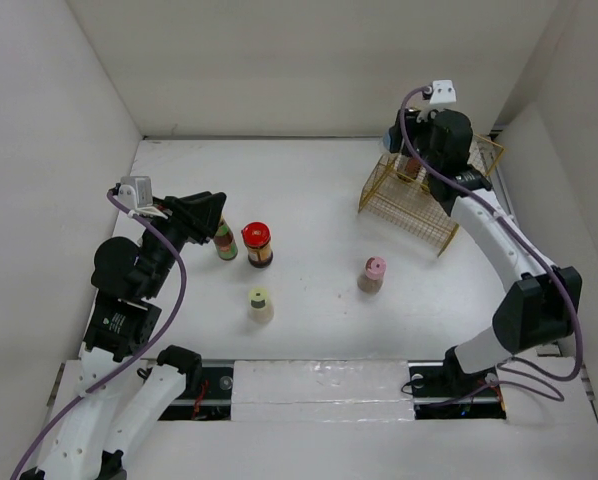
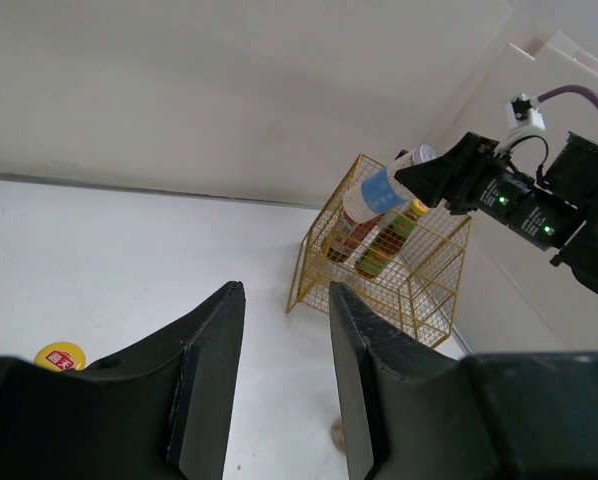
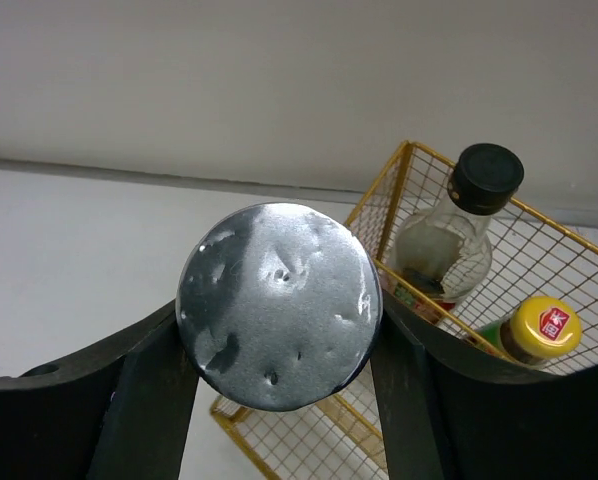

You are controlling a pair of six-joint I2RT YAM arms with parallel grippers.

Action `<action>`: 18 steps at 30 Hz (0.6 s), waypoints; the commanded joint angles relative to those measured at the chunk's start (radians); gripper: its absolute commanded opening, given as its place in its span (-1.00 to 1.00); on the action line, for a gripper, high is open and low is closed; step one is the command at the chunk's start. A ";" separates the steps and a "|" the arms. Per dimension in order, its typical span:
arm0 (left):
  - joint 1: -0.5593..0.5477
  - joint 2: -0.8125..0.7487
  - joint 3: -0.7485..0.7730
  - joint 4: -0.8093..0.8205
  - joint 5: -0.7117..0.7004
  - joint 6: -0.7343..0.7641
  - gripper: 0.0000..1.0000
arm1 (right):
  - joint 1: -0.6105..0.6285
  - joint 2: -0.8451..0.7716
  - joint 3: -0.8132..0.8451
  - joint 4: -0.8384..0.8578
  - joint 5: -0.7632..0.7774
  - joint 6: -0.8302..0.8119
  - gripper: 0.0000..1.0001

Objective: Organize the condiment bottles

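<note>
The right tool (image 3: 279,335) grips the silver-capped bottle (image 2: 374,195), which hangs tilted above the gold wire basket (image 1: 419,212) at the surface's far right corner. The left tool (image 2: 287,292) is narrowly parted and empty, beside the striped bottle (image 1: 225,240) toward the left edge. If released at this tilt, the silver-capped bottle could catch the basket's rim or knock over the black-capped bottle (image 3: 459,230) and yellow-capped bottle (image 3: 539,330) inside.

Illegible red logo (image 3: 553,322) on yellow cap (image 3: 531,338)

Bright, diffuse overhead lighting; faint soft shadows on the white tabletop (image 1: 309,210). Near, blurred round silver cap (image 3: 279,305) shows mottled glare.
</note>
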 commanded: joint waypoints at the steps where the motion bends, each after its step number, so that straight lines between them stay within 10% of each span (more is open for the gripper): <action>1: 0.003 -0.009 -0.006 0.051 0.016 -0.004 -0.30 | -0.063 0.018 0.078 0.052 -0.049 -0.005 0.07; 18: 0.003 -0.009 -0.006 0.051 0.026 -0.004 -0.28 | -0.123 0.168 -0.020 0.052 -0.094 0.033 0.16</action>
